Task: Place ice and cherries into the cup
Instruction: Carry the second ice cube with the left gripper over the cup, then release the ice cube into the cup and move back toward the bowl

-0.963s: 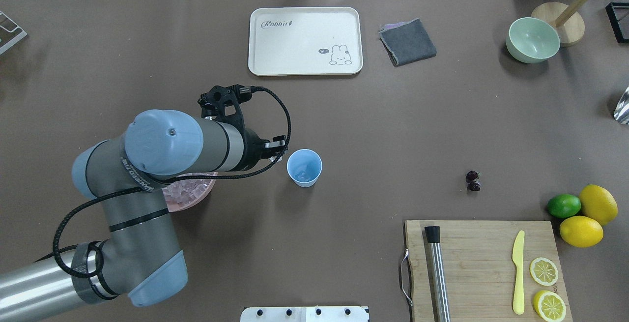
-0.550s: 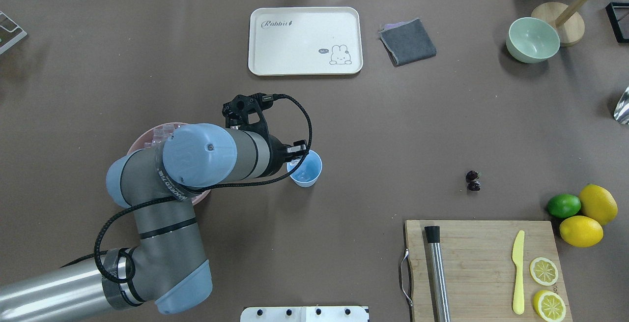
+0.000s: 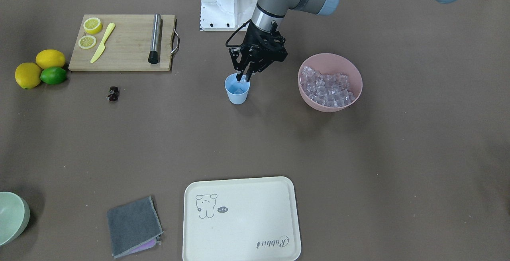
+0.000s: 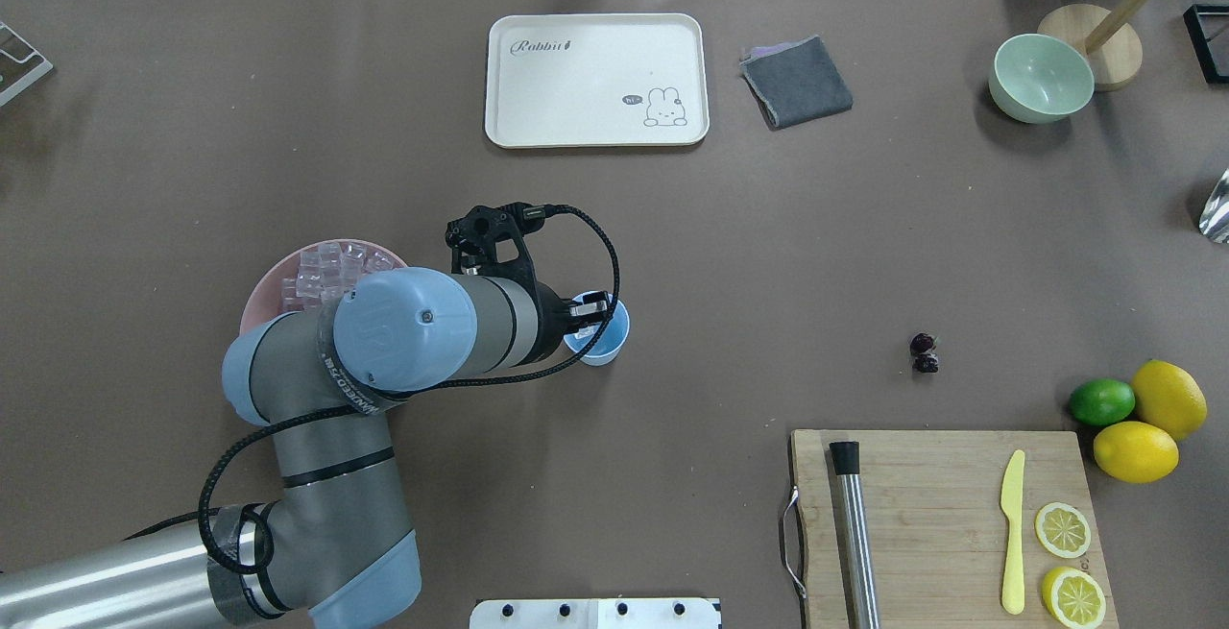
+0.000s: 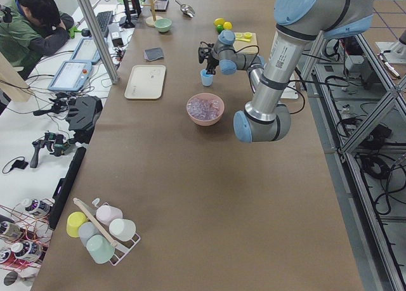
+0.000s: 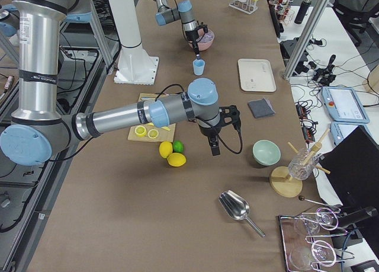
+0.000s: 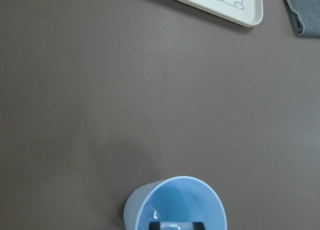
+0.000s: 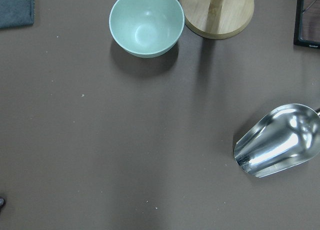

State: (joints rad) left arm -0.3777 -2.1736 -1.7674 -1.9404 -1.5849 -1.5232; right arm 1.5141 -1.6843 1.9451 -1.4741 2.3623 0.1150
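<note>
- Two arms in view. The left hand (image 3: 243, 78) hangs point-down over the cup (image 3: 237, 91), with its fingertips at the mouth, just inside the rim.
- Left hand is clenched on one ice cube (image 7: 176, 225). The wrist view shows a glassy block between the two black tips, above the cup's blue inside.
- Cup stands upright near the middle of the desk (image 3: 358, 153), a bit toward the robot's edge. Something pale glints at its bottom; cannot tell what.
- Pink bowl (image 3: 330, 107) sits near the cup on the side toward the left end, not touching it. It is heaped with ice (image 3: 326, 85).
- Cherries (image 3: 113, 93) lie on bare desk, well apart from the cup toward the right end, just off the far side of the board (image 3: 123, 53). Nothing touches them.
- Right hand (image 6: 213, 146) hovers over the right end, near the green bowl (image 8: 145, 22) and the scoop (image 8: 277, 142). Cannot tell whether it is released or clenched.
- Tray (image 3: 239, 249) and cloth (image 3: 133, 225) lie by the far edge.
- Lemons (image 3: 40, 67) and lime (image 3: 53, 75) sit beside the board at the right end.
</note>
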